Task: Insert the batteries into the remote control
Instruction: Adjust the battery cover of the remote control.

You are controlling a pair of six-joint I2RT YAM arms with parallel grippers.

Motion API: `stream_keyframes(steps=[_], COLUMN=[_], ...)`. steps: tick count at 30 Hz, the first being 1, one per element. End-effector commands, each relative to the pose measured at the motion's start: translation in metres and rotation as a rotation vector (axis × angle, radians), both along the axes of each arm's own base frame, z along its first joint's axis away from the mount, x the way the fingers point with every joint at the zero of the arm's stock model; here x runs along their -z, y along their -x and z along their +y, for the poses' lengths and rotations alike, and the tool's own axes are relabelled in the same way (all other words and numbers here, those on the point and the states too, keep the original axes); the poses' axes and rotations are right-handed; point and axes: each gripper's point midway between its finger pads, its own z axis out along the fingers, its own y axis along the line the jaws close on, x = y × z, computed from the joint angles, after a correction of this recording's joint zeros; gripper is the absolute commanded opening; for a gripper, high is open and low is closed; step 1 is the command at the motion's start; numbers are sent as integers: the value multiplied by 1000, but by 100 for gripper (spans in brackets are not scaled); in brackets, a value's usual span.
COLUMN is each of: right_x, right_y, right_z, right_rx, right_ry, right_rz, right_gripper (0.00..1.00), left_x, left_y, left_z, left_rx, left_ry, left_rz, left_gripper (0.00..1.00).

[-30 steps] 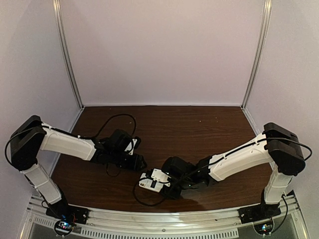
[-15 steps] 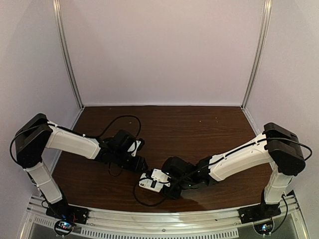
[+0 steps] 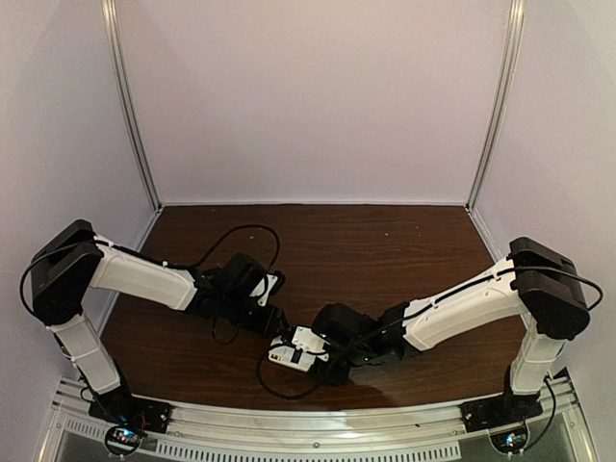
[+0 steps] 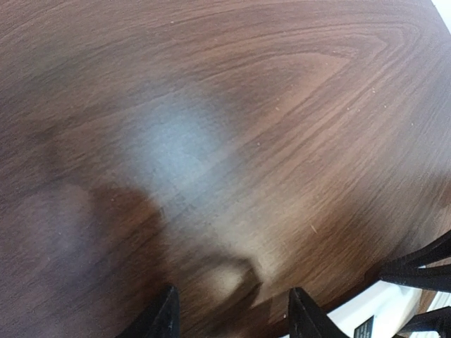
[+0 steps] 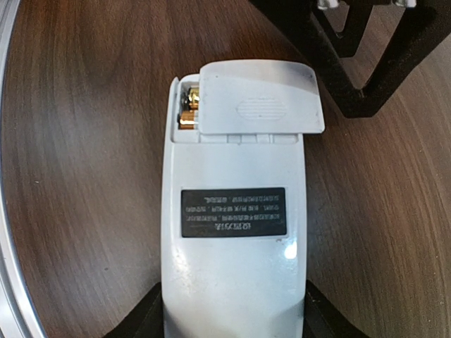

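The white remote control (image 5: 232, 232) lies back-up on the wooden table, and my right gripper (image 5: 232, 325) is shut on its sides near the right end. A loose white battery cover (image 5: 262, 95) sits skewed over the recess. At the recess's left edge the gold batteries (image 5: 188, 110) show. In the top view the remote control (image 3: 295, 349) is near the table's front centre. My left gripper (image 3: 272, 321) hovers just behind and left of it. Seen from the left wrist, my left gripper (image 4: 236, 318) is open over bare wood with nothing between its fingers.
Black cables loop on the table behind the left wrist (image 3: 241, 231) and in front of the remote (image 3: 274, 383). A metal rail (image 3: 308, 438) runs along the near edge. Pale walls close in the back and sides.
My left arm has moved right, closer to the remote, with its jaws slightly narrower. The right arm and the remote have not moved.
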Motion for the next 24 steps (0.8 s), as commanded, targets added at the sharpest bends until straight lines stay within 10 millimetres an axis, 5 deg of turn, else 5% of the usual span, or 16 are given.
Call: stream_keyframes(steps=[1,24], right_x=[24,22], right_y=[6,2], right_z=[-25,-25], right_rx=[3,31], right_ry=[119,108], right_rz=[5,-1], right_gripper=[3,1], left_x=[25,25], left_y=[26,44], left_z=[12,19], left_rx=[40,36], left_ry=[-70,-54], left_rz=[72,87], left_gripper=[52,49])
